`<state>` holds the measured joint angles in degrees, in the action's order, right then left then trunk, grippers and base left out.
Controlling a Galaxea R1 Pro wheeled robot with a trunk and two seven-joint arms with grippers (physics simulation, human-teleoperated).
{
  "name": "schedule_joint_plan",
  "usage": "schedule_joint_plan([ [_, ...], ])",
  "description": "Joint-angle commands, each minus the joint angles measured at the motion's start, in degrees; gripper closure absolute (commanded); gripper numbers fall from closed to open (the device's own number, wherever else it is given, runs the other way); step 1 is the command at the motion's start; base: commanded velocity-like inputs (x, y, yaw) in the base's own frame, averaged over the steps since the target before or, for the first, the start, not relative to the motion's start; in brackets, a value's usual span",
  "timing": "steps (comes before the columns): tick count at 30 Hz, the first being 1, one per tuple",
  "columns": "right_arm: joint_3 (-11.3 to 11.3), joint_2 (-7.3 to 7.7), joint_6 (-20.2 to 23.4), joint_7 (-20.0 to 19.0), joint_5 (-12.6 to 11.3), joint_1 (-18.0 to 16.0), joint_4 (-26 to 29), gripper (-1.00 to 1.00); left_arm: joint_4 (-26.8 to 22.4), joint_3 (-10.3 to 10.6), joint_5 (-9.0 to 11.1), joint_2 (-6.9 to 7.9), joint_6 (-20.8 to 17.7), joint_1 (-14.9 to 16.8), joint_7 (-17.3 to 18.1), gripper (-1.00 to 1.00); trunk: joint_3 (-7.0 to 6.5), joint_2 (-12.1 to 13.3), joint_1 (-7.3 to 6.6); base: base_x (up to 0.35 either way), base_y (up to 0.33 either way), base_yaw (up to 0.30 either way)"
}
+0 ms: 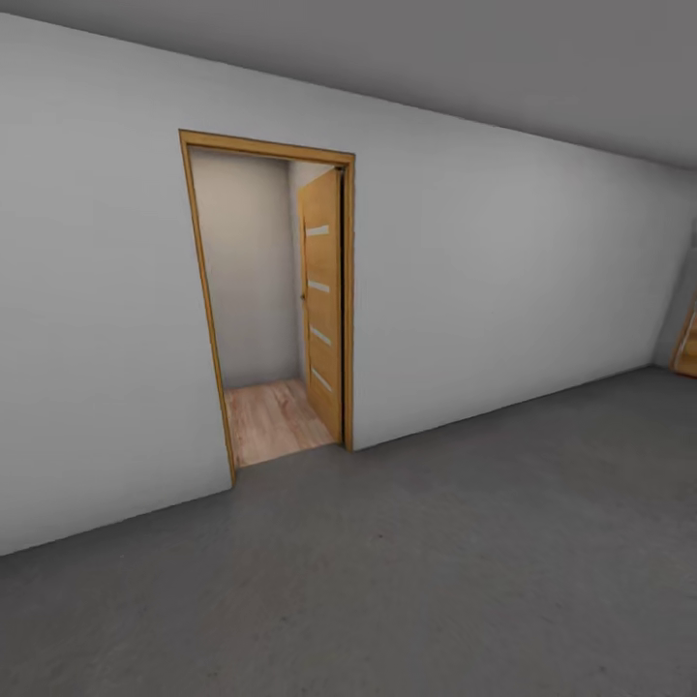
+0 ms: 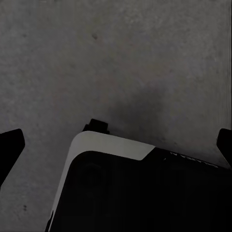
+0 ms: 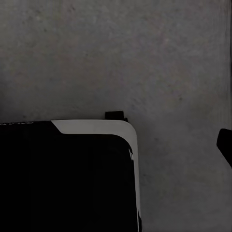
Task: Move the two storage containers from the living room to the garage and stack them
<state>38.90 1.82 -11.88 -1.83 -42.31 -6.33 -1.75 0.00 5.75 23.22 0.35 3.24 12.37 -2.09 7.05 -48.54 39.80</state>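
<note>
The two storage containers are out of view. I stand in the garage on its dark grey concrete floor [image 1: 436, 571], facing a plain pale grey wall [image 1: 503, 281]. In the left wrist view my left gripper [image 2: 117, 147] hangs open over the floor [image 2: 121, 58], its dark fingertips [image 2: 10, 150] far apart with nothing between them. In the right wrist view one dark fingertip [image 3: 225, 144] of my right gripper shows at the frame's edge, spread wide, above bare floor [image 3: 145, 58]. The other finger is lost against my black base [image 3: 63, 179].
A doorway [image 1: 266, 300] with an orange-wood frame stands ahead, slightly left. Its striped door [image 1: 321, 300] is swung open inward, and light wood-plank floor [image 1: 271, 416] lies beyond. A second orange-wood door [image 1: 687, 344] shows at the far right. My black and white base [image 2: 140, 188] sits below the left gripper.
</note>
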Motion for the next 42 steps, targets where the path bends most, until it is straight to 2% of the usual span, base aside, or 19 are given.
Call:
schedule_joint_plan([
  [1, 0.5, -0.01, -0.2, -0.2, -0.5, -0.1, -0.2, -1.00, 0.0, 0.5, 0.4, 0.00, 0.1, 0.0, -0.1, -1.00, 0.08, -0.1, 0.04, 0.317, 0.000, -0.201],
  [42, 0.9, -0.30, 0.4, -0.2, -0.3, -0.1, -0.1, -1.00, 0.0, 0.5, 0.4, 0.00, -0.2, 0.0, -0.1, -1.00, 0.08, -0.1, 0.04, 0.323, 0.000, -0.011],
])
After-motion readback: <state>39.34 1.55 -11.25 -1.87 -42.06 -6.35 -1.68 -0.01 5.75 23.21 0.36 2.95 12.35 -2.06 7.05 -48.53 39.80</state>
